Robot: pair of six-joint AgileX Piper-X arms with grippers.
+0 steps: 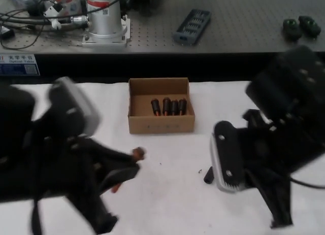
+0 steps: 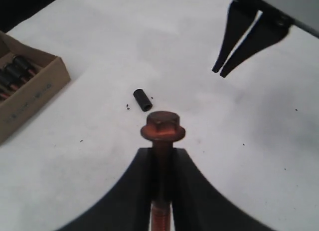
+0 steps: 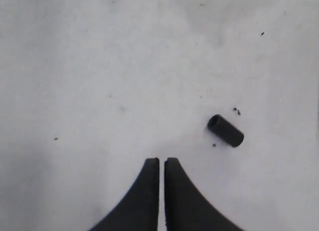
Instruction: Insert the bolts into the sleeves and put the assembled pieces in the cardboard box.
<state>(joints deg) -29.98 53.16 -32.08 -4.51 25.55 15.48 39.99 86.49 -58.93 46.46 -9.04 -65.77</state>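
My left gripper (image 2: 161, 158) is shut on a copper bolt (image 2: 162, 128), its hex head sticking out past the fingertips; from above the bolt head (image 1: 137, 153) shows in front of the cardboard box (image 1: 161, 123). A short black sleeve (image 2: 142, 100) lies loose on the white cloth, seen also at the sleeve (image 3: 226, 130) and sleeve (image 1: 208, 175). My right gripper (image 3: 161, 161) hovers over the cloth beside that sleeve, shut with nothing in it; its fingers (image 2: 234, 46) appear in the left wrist view. Several assembled pieces (image 1: 168, 106) lie in the box.
The white cloth (image 1: 167, 194) covers the bench front. Behind it is a perforated metal table with a silver post (image 1: 104, 17), cables, a dark ribbed block (image 1: 192, 25) and two green-black parts (image 1: 301, 27).
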